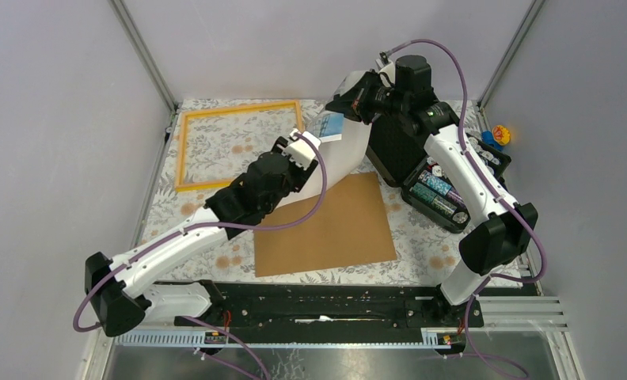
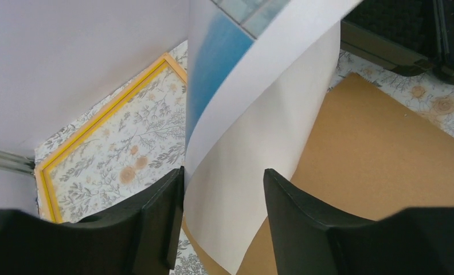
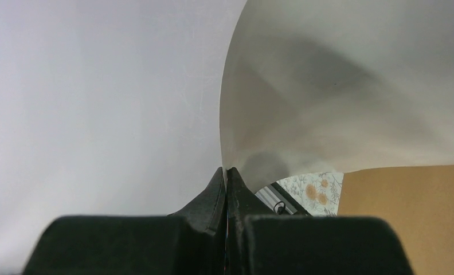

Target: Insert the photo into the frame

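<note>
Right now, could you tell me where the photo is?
In the top view, the photo hangs curled, pinched by the right gripper, between the frame and the black case, above the brown board.

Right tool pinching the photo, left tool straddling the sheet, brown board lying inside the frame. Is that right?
Not quite: the brown board lies outside the frame, on the cloth beside it. The frame surrounds only floral cloth, as the top external view shows. The right tool does pinch the photo, and the left tool does straddle the sheet.
</note>
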You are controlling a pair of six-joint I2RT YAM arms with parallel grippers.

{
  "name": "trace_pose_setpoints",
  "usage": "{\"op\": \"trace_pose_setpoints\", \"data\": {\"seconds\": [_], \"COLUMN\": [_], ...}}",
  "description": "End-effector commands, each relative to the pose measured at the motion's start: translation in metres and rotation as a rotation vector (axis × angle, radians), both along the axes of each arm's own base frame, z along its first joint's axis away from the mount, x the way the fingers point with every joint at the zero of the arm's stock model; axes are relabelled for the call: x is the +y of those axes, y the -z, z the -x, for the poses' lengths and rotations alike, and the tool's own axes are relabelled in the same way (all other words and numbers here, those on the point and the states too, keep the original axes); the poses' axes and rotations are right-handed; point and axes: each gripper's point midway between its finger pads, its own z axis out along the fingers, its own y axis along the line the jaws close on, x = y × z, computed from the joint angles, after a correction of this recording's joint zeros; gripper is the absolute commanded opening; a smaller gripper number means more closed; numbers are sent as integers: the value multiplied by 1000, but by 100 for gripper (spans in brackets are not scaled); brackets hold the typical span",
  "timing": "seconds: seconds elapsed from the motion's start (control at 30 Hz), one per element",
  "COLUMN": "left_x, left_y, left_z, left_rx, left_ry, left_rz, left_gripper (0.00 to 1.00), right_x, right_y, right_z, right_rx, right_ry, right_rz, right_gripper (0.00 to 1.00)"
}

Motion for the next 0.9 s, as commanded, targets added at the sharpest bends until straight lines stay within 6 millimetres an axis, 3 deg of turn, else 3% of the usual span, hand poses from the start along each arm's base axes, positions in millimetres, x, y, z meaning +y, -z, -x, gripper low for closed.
{"op": "trace_pose_setpoints", "data": {"seconds": [0.0, 0.13, 0.27, 0.33, 0.57, 0.63, 0.77, 0.87], "left_x": [-10, -4, 3, 8, 19, 24, 35, 54], "left_y": [-22, -25, -26, -29, -34, -34, -31, -32], "left_z": [-14, -17, -18, -18, -10, -11, -15, -25], "left_rx": [-65, -99, -111, -122, -112, -95, -28, 31], "left_ry": [-19, -56, -81, -110, -145, -185, -238, -298], "left_rz": [45, 60, 51, 51, 143, 180, 286, 384], "left_gripper": [55, 37, 20, 15, 3, 0, 0, 0], "right_x": [6, 5, 6, 6, 8, 0, -39, -70], "right_y": [-25, -23, -22, -22, -36, -44, -58, -69], "right_z": [9, 10, 10, 10, 11, 11, 5, 3], "right_rx": [-60, -55, -55, -58, -165, -214, -330, -416], "right_ry": [-36, -34, -38, -40, -100, -121, -73, -12], "right_rz": [-49, -46, -48, -50, -42, -30, 19, 73], "right_gripper": [1, 1, 8, 15, 61, 71, 99, 100]}}
